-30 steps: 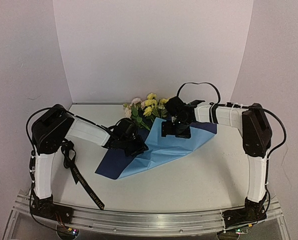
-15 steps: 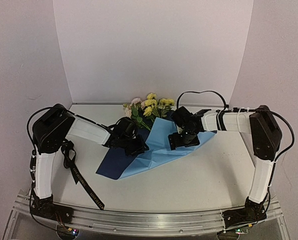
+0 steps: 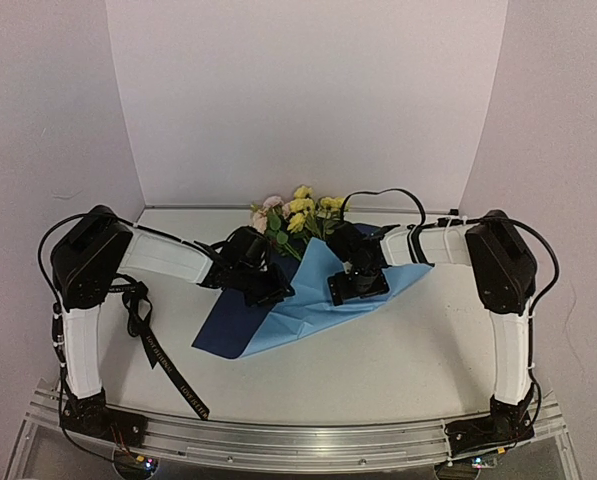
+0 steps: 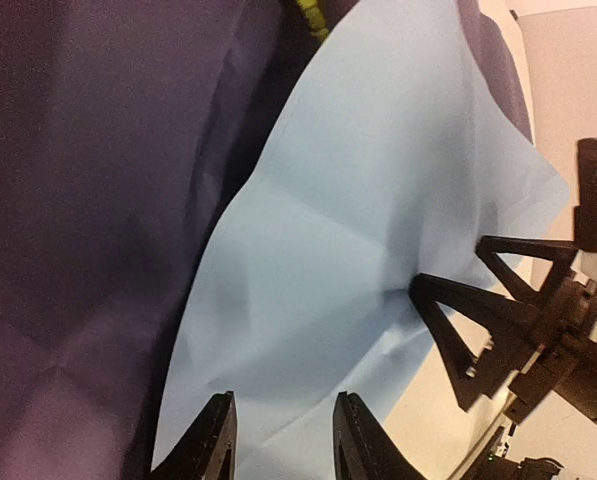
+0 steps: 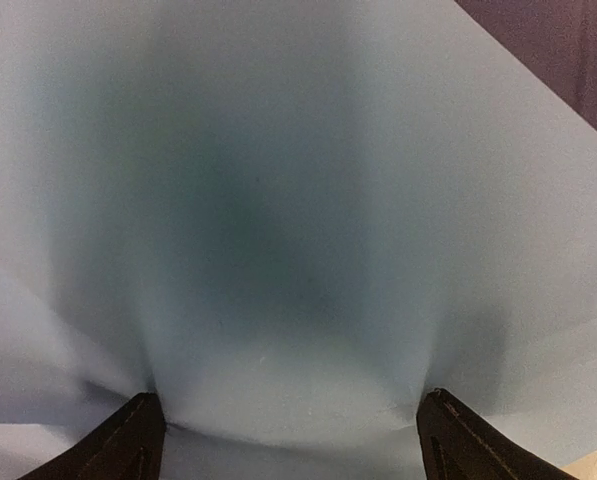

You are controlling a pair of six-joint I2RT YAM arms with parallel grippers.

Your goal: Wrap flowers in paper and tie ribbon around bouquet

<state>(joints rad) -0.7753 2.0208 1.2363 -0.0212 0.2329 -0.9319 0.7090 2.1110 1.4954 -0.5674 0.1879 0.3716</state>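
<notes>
Right wrist shows right tool (image 5: 288, 398) spread wide on paper (image 5: 278, 200) (left tool (image 4: 283, 402) apart too)

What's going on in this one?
Two arms are wrapping the flowers in the paper. Its light blue flap is folded over the stems, and the blooms stick out at the far side. The right fingers are spread wide, their tips pressing on the flap. The left fingers hover part open over the flap's left edge. The ribbon lies unused at the far left.
</notes>
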